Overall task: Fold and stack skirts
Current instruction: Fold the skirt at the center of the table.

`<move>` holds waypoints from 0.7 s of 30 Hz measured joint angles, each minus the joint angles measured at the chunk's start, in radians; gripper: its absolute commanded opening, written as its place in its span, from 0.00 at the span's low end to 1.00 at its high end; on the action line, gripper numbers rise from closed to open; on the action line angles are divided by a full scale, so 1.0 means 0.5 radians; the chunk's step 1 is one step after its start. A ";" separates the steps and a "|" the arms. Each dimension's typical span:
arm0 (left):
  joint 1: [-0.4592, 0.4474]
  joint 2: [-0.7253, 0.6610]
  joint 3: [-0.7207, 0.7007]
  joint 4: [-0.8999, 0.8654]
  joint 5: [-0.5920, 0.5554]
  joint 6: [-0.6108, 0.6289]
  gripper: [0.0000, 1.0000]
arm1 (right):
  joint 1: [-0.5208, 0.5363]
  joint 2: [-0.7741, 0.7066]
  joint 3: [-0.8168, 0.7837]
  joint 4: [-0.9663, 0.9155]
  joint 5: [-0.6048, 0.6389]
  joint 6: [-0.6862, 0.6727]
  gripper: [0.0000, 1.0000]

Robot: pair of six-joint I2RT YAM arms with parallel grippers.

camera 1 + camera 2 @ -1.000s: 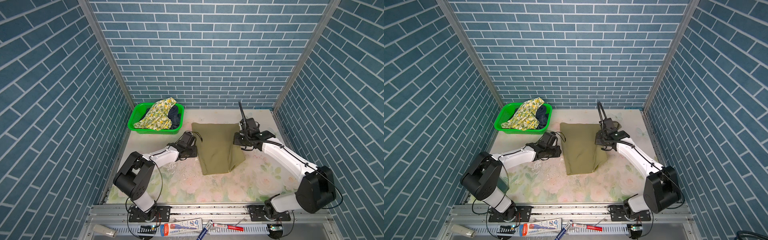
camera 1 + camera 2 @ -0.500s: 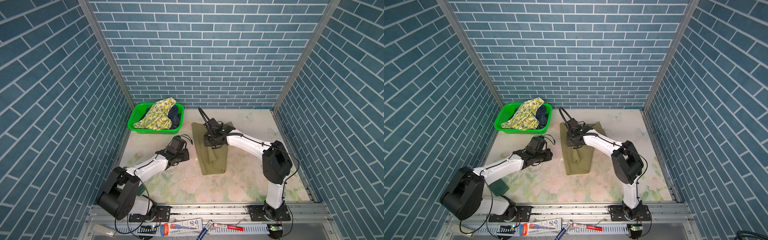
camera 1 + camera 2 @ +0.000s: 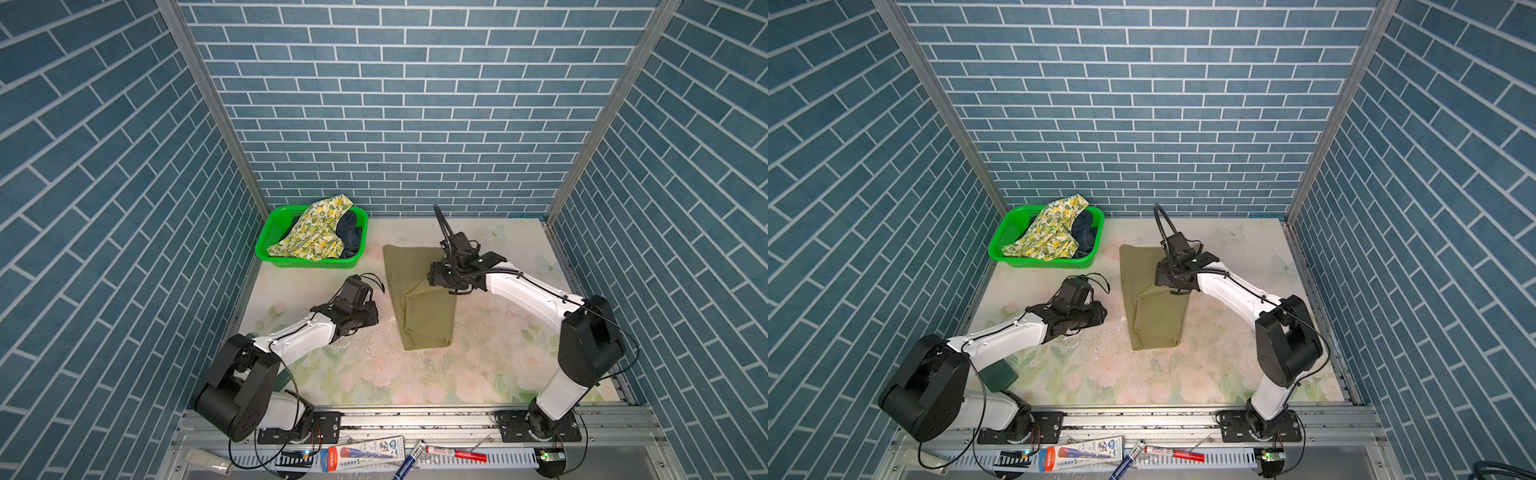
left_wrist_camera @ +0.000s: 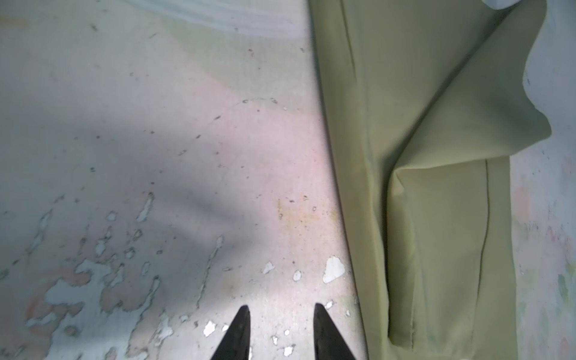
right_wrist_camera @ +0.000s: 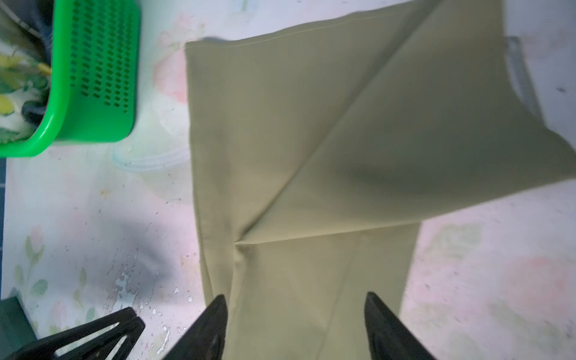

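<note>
Right hand point(image 5: 294, 294) hangs released above the half-folded olive skirt point(image 3: 419, 316).
Its long axis runs front to back across the surface point(image 3: 478, 365); left hand point(image 4: 280, 307), also released, sits just beside its edge.

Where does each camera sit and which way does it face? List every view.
Top views: high above the arm bases, looking down; left arm, right arm whole.
Left wrist: on left arm, facing floral table; open left tool tips.
Right wrist: above olive-khaki cloth skirt; open right tool tips.
Shared: every view shows the skirt.
</note>
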 measured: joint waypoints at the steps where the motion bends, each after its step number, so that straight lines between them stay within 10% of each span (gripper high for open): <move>1: -0.027 0.015 0.030 0.001 0.005 0.008 0.48 | -0.049 -0.039 -0.076 0.022 -0.002 0.031 0.69; 21: -0.395 0.459 0.500 -0.065 0.066 0.039 0.52 | -0.603 -0.047 -0.455 0.365 -0.264 0.237 0.67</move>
